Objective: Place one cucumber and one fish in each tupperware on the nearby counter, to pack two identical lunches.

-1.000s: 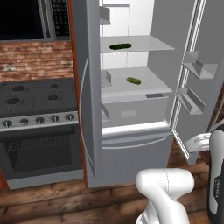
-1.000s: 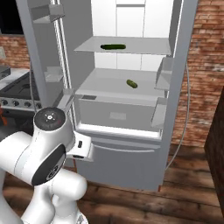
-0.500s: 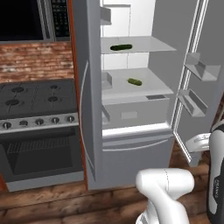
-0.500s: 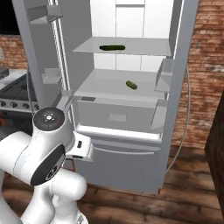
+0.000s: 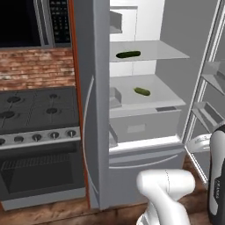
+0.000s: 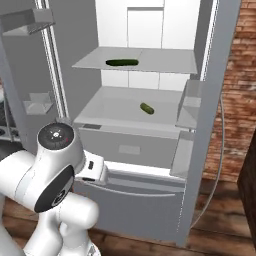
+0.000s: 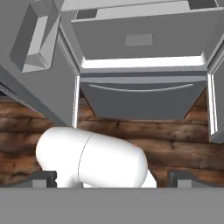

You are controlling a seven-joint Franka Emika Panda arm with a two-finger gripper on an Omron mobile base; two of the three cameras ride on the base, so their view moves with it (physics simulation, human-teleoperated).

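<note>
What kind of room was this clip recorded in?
A home kitchen, rendered in simulation. An open fridge holds two cucumbers on its shelves, a black gas stove with an oven stands beside it, and a microwave hangs above against a brick wall.

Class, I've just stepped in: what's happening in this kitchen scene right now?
A white robot arm is parked in front of an open fridge, beside a black stove. Its gripper is open and holds nothing, pointing down toward the wooden floor by the fridge's lower drawer. Two cucumbers lie inside: a longer cucumber on the upper shelf and a shorter cucumber on the shelf below. Nothing has been picked up yet.
</note>
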